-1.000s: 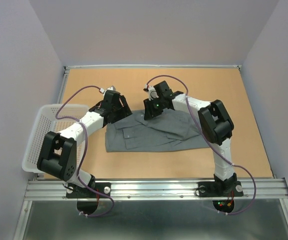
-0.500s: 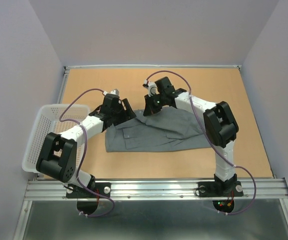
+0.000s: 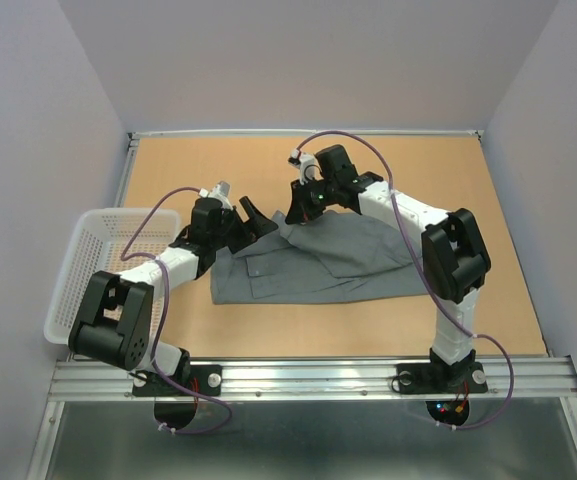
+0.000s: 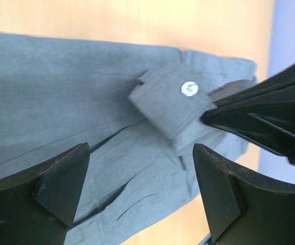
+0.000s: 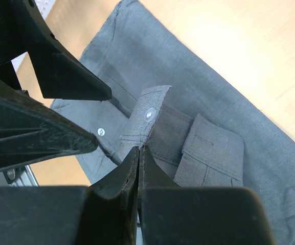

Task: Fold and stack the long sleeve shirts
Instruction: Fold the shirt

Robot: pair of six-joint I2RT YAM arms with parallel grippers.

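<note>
The grey shirt (image 3: 308,270) lies on the counter (image 3: 418,180). At its far edge the right gripper (image 5: 138,150) pinches a buttoned cuff (image 4: 167,104). The left gripper (image 4: 140,153) gapes empty. From above, both hide that edge.

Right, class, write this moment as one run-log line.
phase: folding sleeve | left gripper: open, over shirt | right gripper: shut on cuff | basket: table's left edge, apart from shirt
</note>
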